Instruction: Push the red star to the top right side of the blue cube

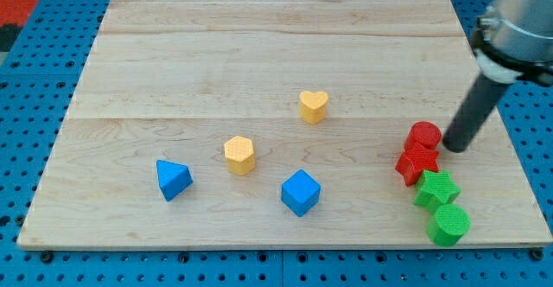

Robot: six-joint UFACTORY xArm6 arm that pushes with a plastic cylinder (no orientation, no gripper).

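The red star (416, 164) lies at the view's right, touching a red cylinder (423, 136) above it and a green star (435, 188) below it. The blue cube (301, 192) sits at the lower middle, well to the left of the red star. My tip (452, 147) is just right of the red cylinder and up and right of the red star, close to both; I cannot tell if it touches them.
A green cylinder (448, 225) lies near the board's lower right edge. A blue triangular block (173, 179) is at the lower left. A yellow hexagonal block (239, 155) and a yellow heart (313, 105) lie mid-board. The wooden board (259, 45) rests on a blue pegboard.
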